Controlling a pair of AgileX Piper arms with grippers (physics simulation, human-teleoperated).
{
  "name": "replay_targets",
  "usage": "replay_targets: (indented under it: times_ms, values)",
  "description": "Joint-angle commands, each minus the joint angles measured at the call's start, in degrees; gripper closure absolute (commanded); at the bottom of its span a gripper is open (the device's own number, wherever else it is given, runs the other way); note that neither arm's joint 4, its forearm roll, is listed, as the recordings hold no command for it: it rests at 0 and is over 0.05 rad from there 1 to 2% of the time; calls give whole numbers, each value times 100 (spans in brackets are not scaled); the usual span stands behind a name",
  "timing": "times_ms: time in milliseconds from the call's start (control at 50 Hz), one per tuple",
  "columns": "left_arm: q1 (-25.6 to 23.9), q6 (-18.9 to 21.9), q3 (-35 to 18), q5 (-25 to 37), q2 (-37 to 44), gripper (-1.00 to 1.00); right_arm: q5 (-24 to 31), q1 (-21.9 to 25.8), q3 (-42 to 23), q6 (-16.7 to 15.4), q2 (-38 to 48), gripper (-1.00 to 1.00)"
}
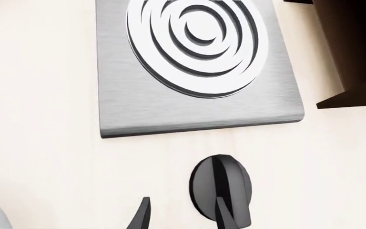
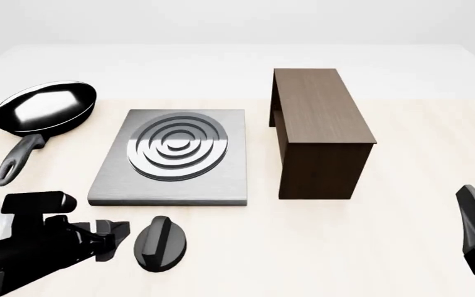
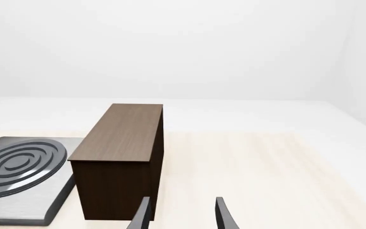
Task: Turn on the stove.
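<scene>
We see the flat brushed-grey metal stove (image 2: pixel 171 158) mid-table, its round black ridged knob (image 2: pixel 161 243) just nearer. Our left gripper (image 1: pixel 179 217) is to the left of the knob, jaws spread; our right gripper (image 3: pixel 181 214) also gapes. No writing is legible.

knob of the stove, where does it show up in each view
Front view: the knob lies on the table in front of the stove slab, beside the left gripper.
Left wrist view: knob low in the picture, ridge at the right finger.
Right wrist view: not in it.
Shared landmark: the brown cabinet.
</scene>
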Motion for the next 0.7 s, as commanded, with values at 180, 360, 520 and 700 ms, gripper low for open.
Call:
replay_targets:
  times_ms: [180, 360, 520, 700]
  values:
    - [-443, -392, 230, -714, 783, -100, 0, -2, 0, 3, 0, -100]
    - [-703, -650, 315, -977, 1038, -100, 0, -2, 0, 0, 0, -100]
    - [-744, -713, 341, -1250, 1344, -100, 0, 0, 0, -1, -1, -100]
    - [-802, -742, 302, -1340, 1462, -100, 0, -3, 0, 1, 0, -100]
